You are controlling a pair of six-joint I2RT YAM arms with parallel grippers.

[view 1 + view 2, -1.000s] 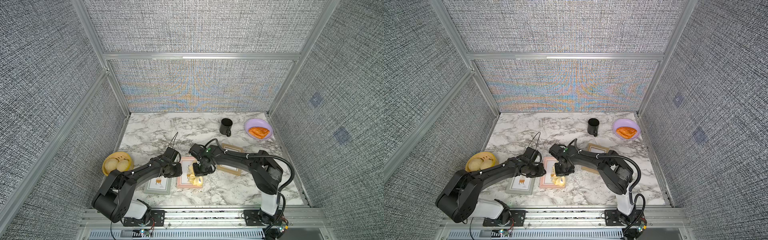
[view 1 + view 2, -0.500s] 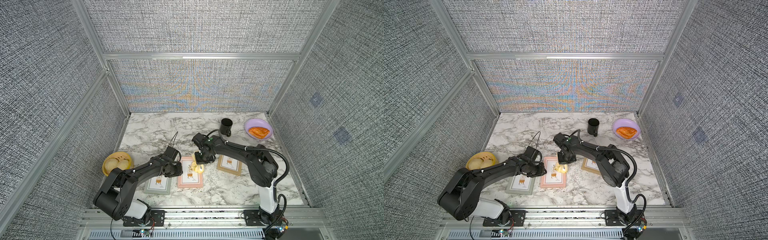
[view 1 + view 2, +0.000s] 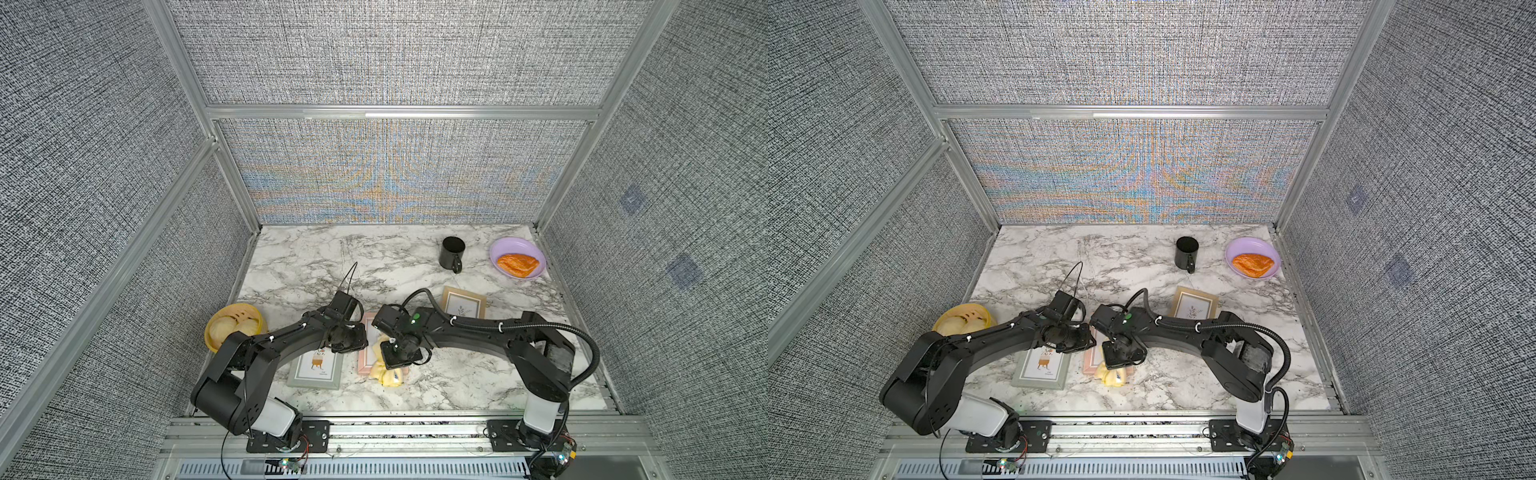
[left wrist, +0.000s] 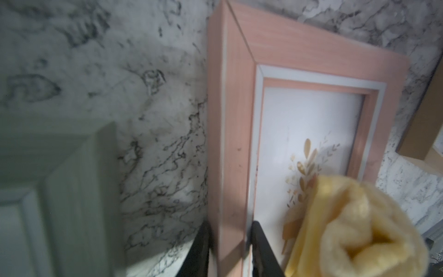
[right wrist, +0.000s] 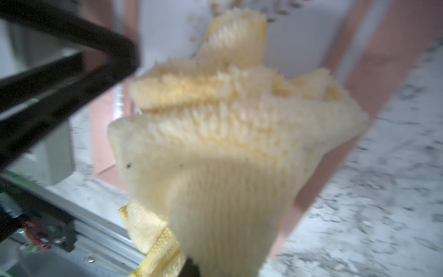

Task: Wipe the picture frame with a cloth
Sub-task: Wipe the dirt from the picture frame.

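Observation:
A pink picture frame (image 3: 367,352) (image 3: 1091,358) lies flat on the marble table between my two arms. My left gripper (image 4: 231,242) (image 3: 358,338) is shut on the frame's left side rail (image 4: 230,144), one finger on each side of it. The pale-yellow cloth (image 3: 388,374) (image 3: 1111,376) (image 5: 227,144) hangs bunched from my right gripper (image 3: 397,358), which is shut on it. The cloth (image 4: 347,227) rests on the frame's near end, covering part of the picture. In the right wrist view the cloth hides the fingers almost entirely.
A grey-green frame (image 3: 316,370) lies just left of the pink one and a tan frame (image 3: 463,301) behind it to the right. At the back right stand a black mug (image 3: 452,253) and a purple plate (image 3: 498,249) with a pastry. A yellow basket (image 3: 212,336) of buns sits at the left edge.
My right gripper drew the cloth to the frame's far end, then back to its near end. The left gripper has kept its hold on the rail without moving.

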